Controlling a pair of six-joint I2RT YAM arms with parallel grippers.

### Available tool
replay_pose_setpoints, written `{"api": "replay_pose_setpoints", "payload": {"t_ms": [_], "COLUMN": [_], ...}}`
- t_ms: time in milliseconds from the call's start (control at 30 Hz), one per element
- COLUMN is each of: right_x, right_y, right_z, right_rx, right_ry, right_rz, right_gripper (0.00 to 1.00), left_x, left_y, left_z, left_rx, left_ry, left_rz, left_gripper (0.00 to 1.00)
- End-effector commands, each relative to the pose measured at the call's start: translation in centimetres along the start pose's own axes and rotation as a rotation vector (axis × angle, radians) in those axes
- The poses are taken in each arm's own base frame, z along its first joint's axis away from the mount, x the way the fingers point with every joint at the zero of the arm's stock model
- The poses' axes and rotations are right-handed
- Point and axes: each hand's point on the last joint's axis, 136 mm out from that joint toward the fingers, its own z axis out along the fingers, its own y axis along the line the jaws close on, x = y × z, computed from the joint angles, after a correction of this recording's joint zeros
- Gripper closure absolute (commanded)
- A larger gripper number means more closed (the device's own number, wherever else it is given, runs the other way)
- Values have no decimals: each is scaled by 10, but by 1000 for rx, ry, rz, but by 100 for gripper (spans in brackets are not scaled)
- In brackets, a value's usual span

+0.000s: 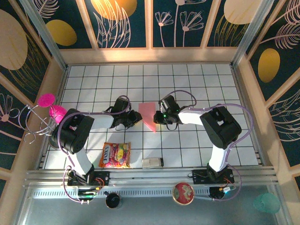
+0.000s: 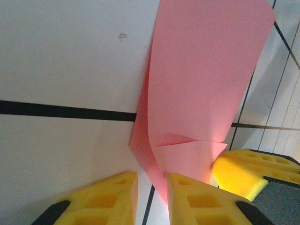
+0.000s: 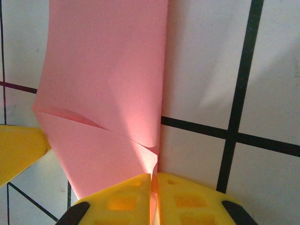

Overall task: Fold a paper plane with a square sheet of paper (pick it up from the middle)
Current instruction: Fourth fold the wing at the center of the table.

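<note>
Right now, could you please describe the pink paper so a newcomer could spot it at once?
Start at the white tiled table and look to its middle, between the left gripper and right gripper. The paper is a salmon-pink folded sheet tapering toward the arm bases. Unlike the orange packet nearby, it is plain and unprinted.

Lab robot cell: gridded tabletop (image 1: 197, 79), aluminium frame (image 1: 150, 176), patterned walls (image 1: 187, 23).

You can read one brand name, "FOX'S", on the orange-yellow snack packet (image 1: 115, 155) lying on the white tiled surface (image 1: 187, 79). The finer print on that packet is too small for you to make out.
</note>
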Motion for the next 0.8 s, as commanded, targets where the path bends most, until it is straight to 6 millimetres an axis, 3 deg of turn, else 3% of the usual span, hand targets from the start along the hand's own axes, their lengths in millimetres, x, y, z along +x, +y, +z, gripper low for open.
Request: {"api": "replay_pose_setpoints", "payload": {"t_ms": [0,633,767], "right_x": [4,7,4], "right_y": [-9,-12,-10], "right_z": [8,9,5], "right_rx": [36,41,33], "right_ry": [23,26,15], "right_rz": [-7,-5,-6], "right_gripper": [89,90,89], "left_x": [-6,-12,-15], "left_y": [-22,-35,-35], "left_z": [0,13,14], "left_rx": [61,119,136], "left_ry": [-7,52,61], "left_rz": [33,85,89], "left_gripper": [78,75,80]}}
